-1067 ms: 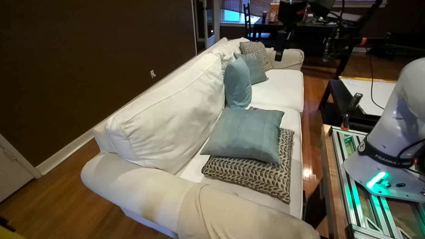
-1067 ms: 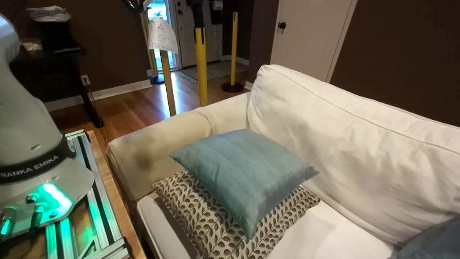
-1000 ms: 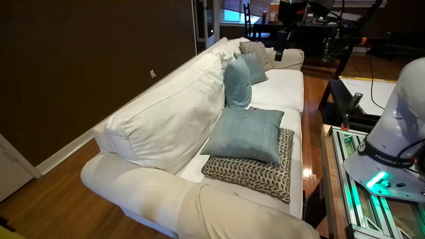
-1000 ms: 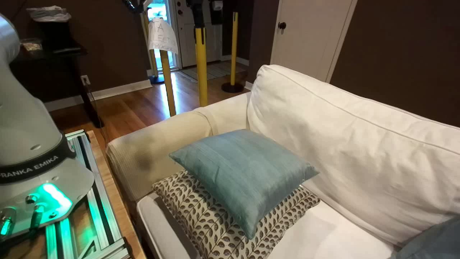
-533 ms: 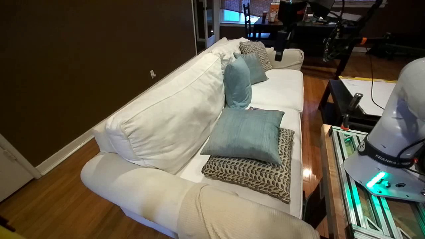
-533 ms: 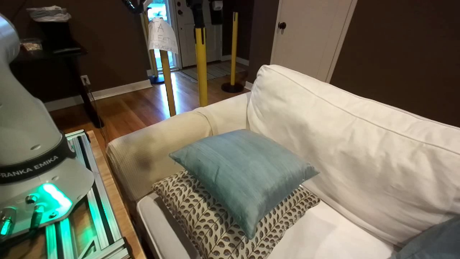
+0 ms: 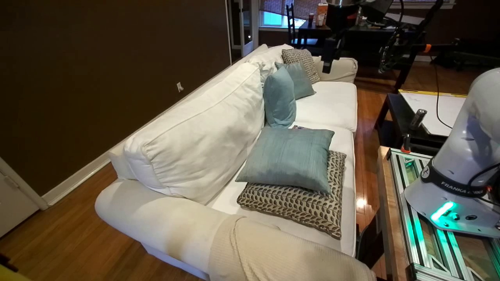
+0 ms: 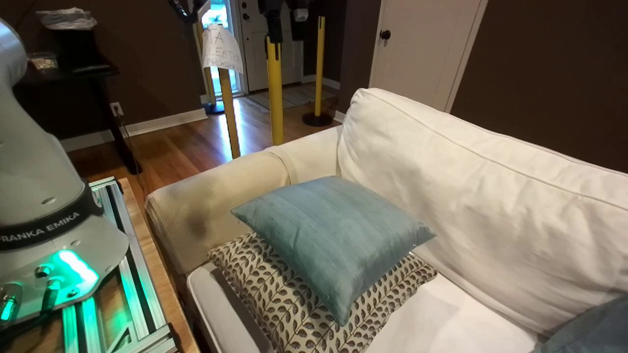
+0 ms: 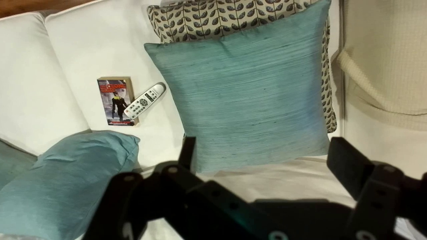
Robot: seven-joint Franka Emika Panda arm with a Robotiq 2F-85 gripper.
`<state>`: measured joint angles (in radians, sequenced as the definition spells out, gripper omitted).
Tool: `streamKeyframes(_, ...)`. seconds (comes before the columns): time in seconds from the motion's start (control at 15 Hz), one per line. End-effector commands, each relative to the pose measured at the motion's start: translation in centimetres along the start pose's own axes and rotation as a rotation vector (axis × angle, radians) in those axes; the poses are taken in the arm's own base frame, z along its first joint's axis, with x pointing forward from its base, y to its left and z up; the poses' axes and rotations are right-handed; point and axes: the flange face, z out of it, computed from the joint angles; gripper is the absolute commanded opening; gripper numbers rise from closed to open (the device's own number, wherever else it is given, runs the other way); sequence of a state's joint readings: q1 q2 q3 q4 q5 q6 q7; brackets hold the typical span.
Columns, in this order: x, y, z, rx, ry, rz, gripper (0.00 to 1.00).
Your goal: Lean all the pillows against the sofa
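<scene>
Brown wall on one flank, wooden floor below, and along it stretched the long white sofa, puffy back cushions and all! Close to one arm of it, clear in both exterior views, lay the stack: a top teal pillow on a leaf-patterned pillow, slightly askew, both down on the seat. Farther along, what a line-up: an upright teal pillow against the backrest, a tilted teal pillow just behind it, and a second patterned pillow at the far end. Between stack and upright pillow sat a paperback, a silver remote resting partly across it. And overhead, the gripper! Its fingers were spread wide, and it hung above the sofa, well apart from the pillows; in the wrist view the top teal pillow filled most of the gap between the tips
</scene>
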<state>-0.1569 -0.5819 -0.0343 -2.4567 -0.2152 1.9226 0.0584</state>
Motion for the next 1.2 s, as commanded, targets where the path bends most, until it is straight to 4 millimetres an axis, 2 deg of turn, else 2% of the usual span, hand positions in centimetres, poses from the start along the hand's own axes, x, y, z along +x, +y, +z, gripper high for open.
streamKeyframes(0.0, 3.5, 3.5, 3.7, 0.065, 0.007, 0.044, 1.0)
streamKeyframes(0.13, 6.0, 5.5, 6.3, 0.08, 0.035, 0.103, 1.0)
streamKeyframes(0.33, 10.1, 7.2, 11.1, 0.075, 0.038, 0.184, 1.0)
streamKeyframes(0.53, 13.8, 7.4, 15.9, 0.086, 0.017, 0.223, 1.0)
streamKeyframes(0.73, 17.3, 6.4, 19.5, 0.085, -0.019, 0.253, 1.0)
streamKeyframes(0.87, 18.8, 5.8, 20.6, 0.089, -0.054, 0.26, 1.0)
streamKeyframes(0.93, 16.8, 6.4, 19.7, 0.082, -0.023, 0.235, 1.0)
streamKeyframes(1.13, 18.6, 5.8, 21.0, 0.077, -0.033, 0.242, 1.0)
